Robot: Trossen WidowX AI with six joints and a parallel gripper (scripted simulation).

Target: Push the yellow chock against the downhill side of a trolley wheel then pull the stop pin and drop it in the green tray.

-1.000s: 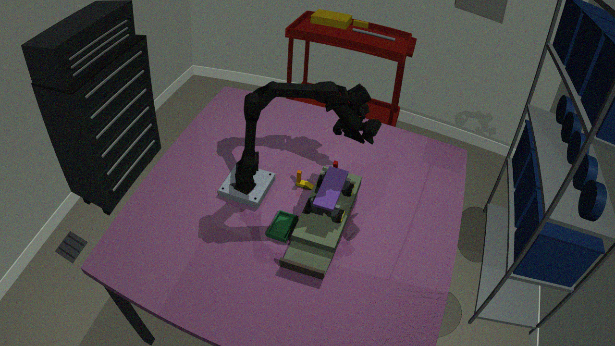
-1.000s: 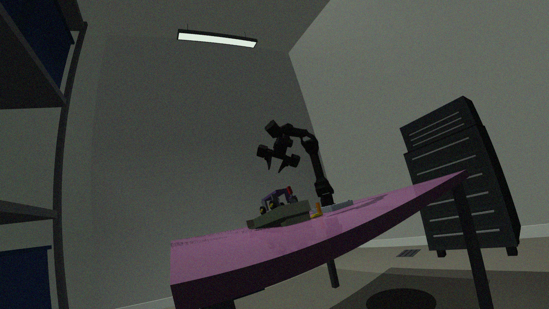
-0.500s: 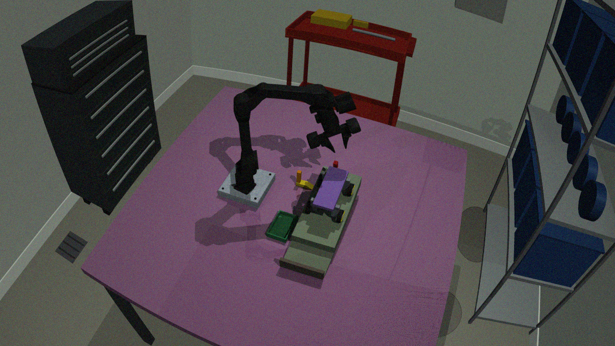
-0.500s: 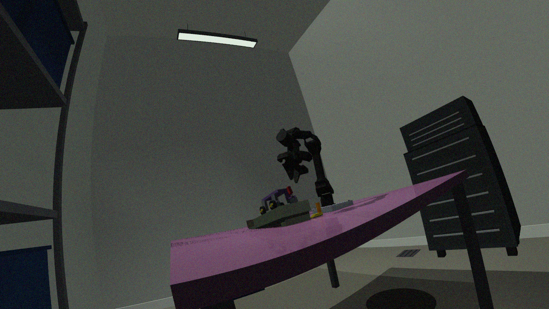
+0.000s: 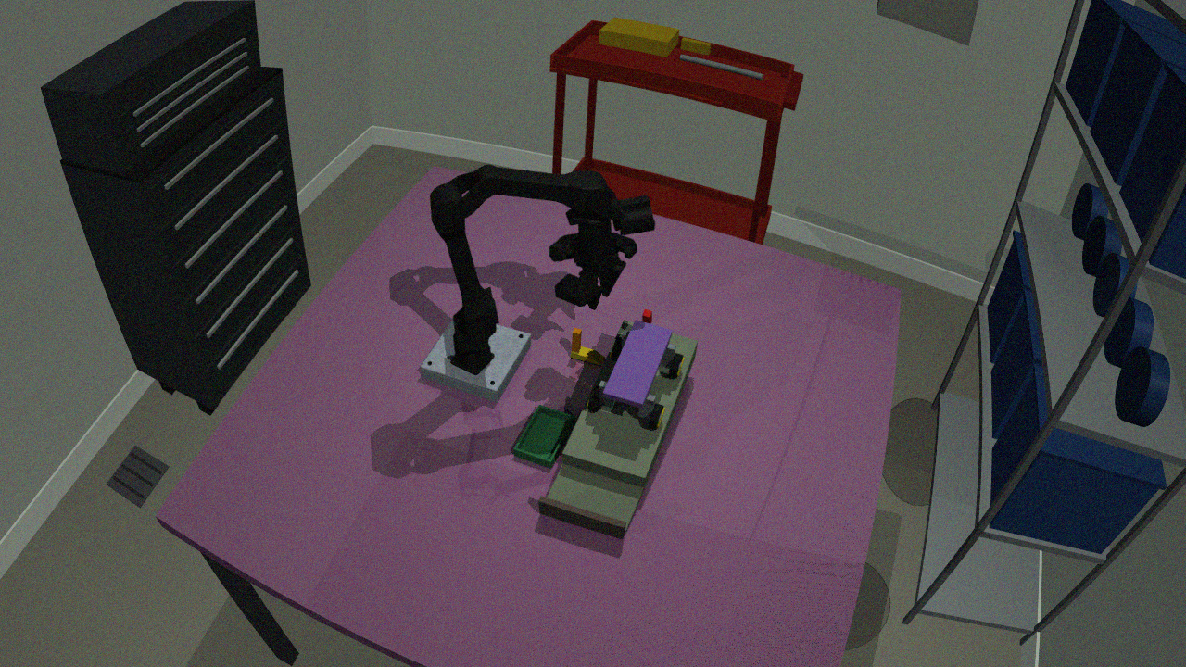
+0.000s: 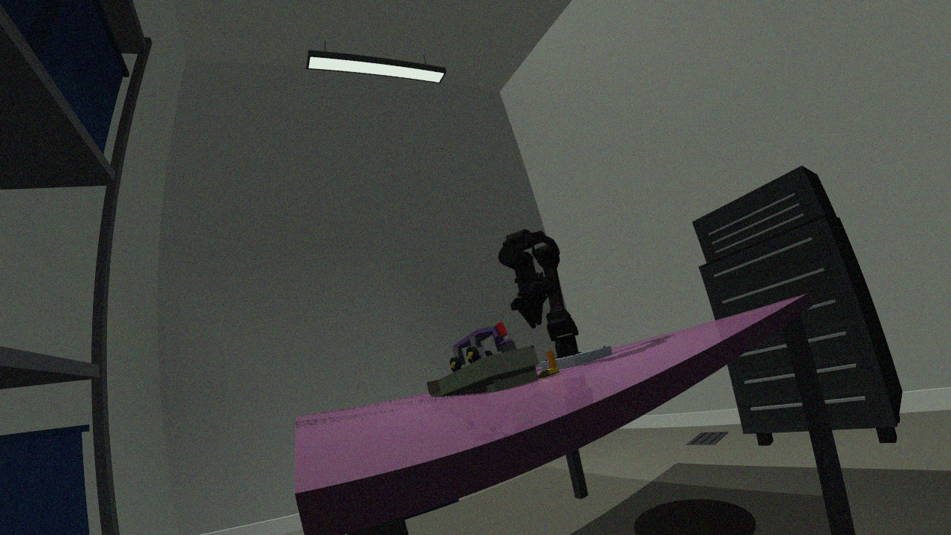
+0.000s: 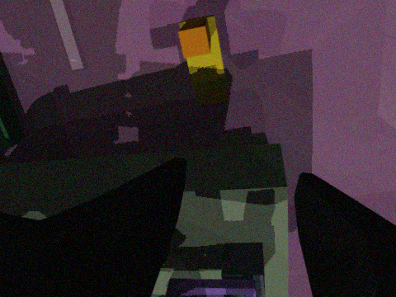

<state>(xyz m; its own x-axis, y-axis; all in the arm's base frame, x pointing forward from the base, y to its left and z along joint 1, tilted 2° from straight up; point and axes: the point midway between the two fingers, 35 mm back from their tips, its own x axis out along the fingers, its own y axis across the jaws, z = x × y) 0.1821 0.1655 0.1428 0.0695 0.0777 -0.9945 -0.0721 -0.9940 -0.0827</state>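
Observation:
My gripper (image 5: 599,300) (image 6: 532,323) (image 7: 241,177) is open and empty, high above the ramp's uphill end and the chock. The yellow chock (image 5: 586,356) (image 7: 217,57) stands on the table beside the ramp, its orange handle (image 5: 576,339) (image 6: 551,360) (image 7: 195,42) upright; its rubber base is hard to make out in shadow. The purple-topped trolley (image 5: 638,362) (image 6: 477,333) (image 7: 219,292) stands on the grey-green ramp (image 5: 607,458) (image 6: 492,368) (image 7: 280,247). The red pin head (image 5: 648,316) (image 6: 501,329) shows at its uphill end. The green tray (image 5: 543,434) lies left of the ramp.
The arm's pale base plate (image 5: 509,345) (image 6: 591,356) is left of the chock on the pink table (image 5: 746,497) (image 6: 425,439). The ramp has a raised lip (image 5: 580,516) at its low end. A red cart (image 5: 679,79), black drawer cabinet (image 5: 198,240) and shelf rack stand beyond the table.

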